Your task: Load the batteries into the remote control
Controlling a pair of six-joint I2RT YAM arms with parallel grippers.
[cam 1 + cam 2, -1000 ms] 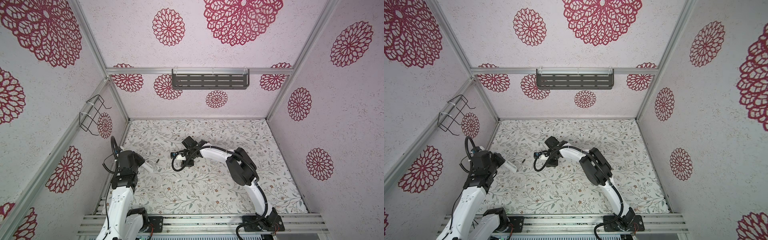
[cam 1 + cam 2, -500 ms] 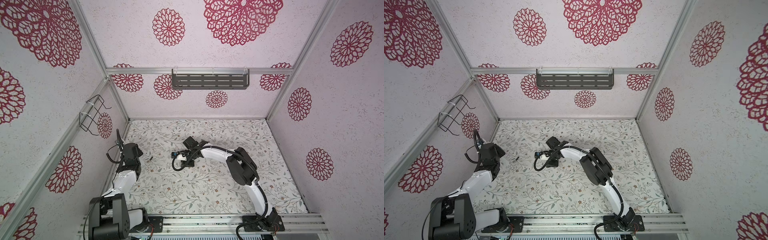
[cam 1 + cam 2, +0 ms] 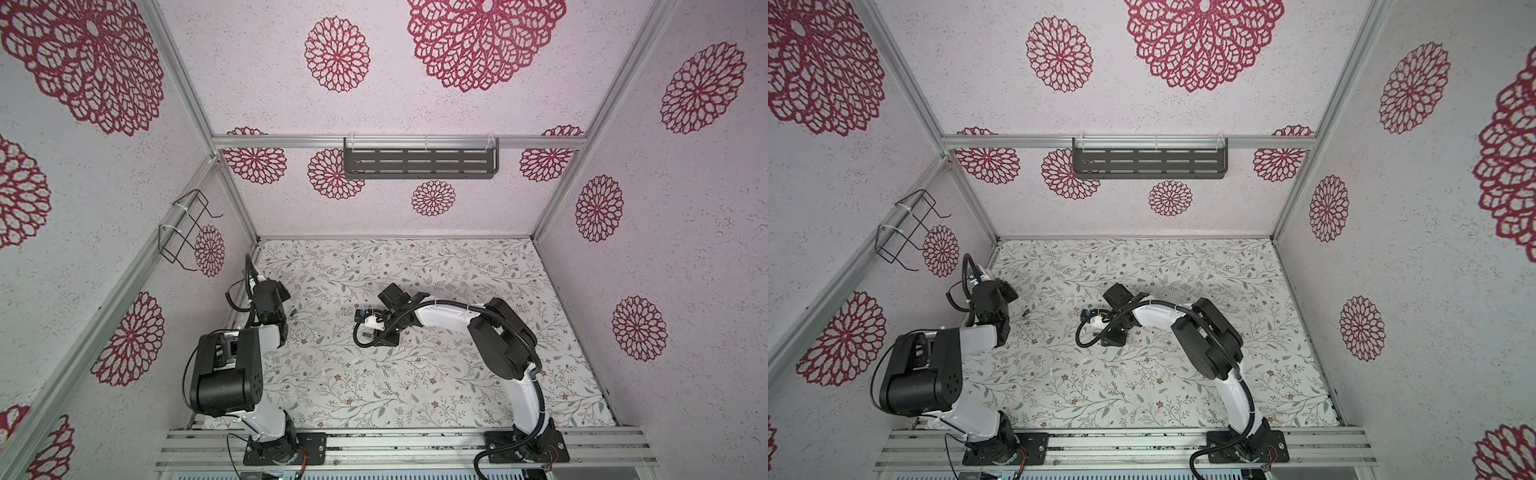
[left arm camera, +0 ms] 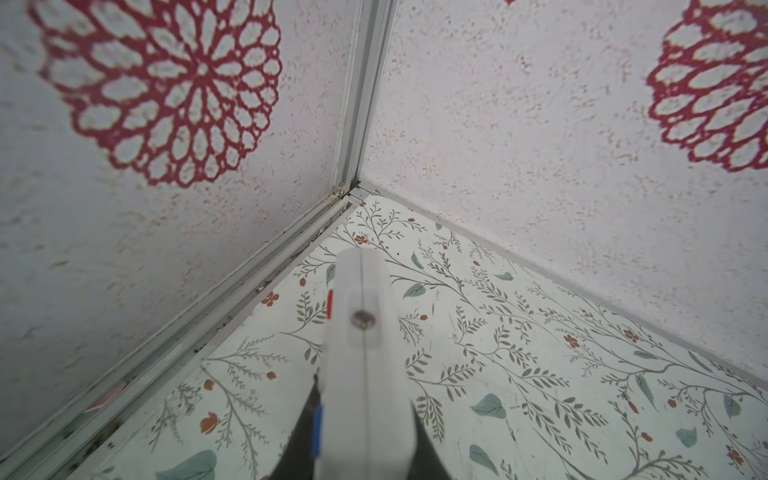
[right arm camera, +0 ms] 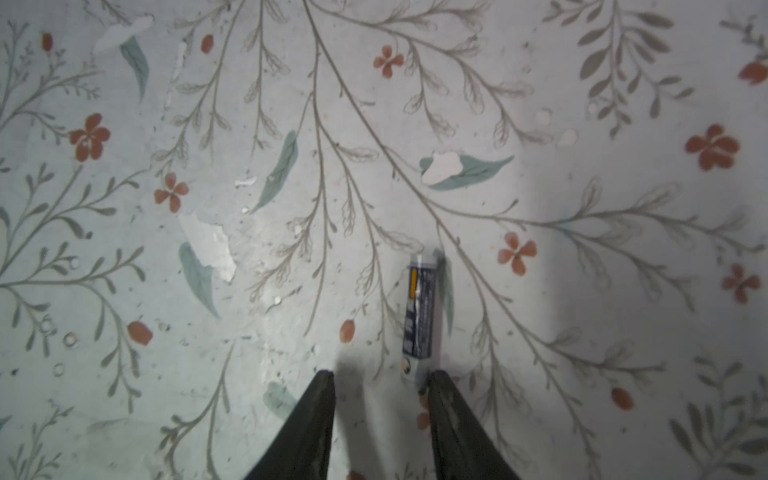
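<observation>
The left arm [image 3: 232, 374] is seen in both top views folded back on itself at the left edge of the floral mat [image 3: 415, 374], close to the side wall. In the left wrist view the left gripper [image 4: 365, 432] is clamped on the remote control [image 4: 361, 332]. The white bar is gripped by its near end between the dark fingers [image 4: 305, 432] and held out over the mat, with its free end pointed toward the aluminium corner post [image 4: 359, 104] where two walls meet. A seam runs along the bar, with a small round dark screw on it and a strip of red at one side. In the top views the remote cannot be made out behind the wrist.

Just beside that wrist, toward the middle, a small dark sliver [image 3: 293, 311] is seen on the mat; it is too small to be identified.

Further right, near the middle of the mat, the right arm [image 3: 449, 318] is stretched leftward with its wrist turned down. In the right wrist view the right gripper [image 5: 380, 376] is partly open and nothing is held between its dark fingertips [image 5: 324, 382], which are lowered close to the mat. One battery [image 5: 419, 316] — a slim dark cylinder with a printed wrap — is lying flat on the mat outside the gap. Its near end is just beside one fingertip, and whether the two touch cannot be told.
</observation>
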